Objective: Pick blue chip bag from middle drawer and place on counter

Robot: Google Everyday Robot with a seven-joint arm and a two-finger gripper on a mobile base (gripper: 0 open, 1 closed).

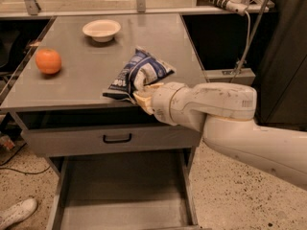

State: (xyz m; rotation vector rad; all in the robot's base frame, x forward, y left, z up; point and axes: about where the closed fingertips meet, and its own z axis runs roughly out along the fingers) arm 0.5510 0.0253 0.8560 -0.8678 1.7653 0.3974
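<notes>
A shoe (16, 212) lies on the floor at far left. On the counter (163, 37) an orange (48, 61) sits at about nine o'clock from the bag, well apart from it. A bowl (101, 30) sits at about eleven o'clock, toward the back. Below the counter's front edge is a closed drawer front (72, 140) with a black handle (117, 138). At six o'clock from that, the drawer (120, 193) stands pulled out with its floor bare.

The bag (139, 72) is over the counter's front edge, right of middle. It is tilted, with its top pointing to about one o'clock and its lower left corner touching or just above the surface near the edge.

It looks light, thin and crinkly, mostly air, so it should weigh little on the grip. The film is likely slick and will buckle, and hard squeezing would crush the chips. A pinch on a flat end seam or a corner seems the safest hold.

The gripper (143, 94) is at five o'clock from the bag, at the counter's front edge, pointing toward ten o'clock. Its pale fingers (145, 87) are closed on the bag's lower right end, with film bunched over them. They touch nothing else that I can see. The white arm (225, 114) runs off toward four o'clock.

By my reading, the bag is out of the drawer and nearly set down. It needs to go further onto the counter before release, or it may slide off the edge.
</notes>
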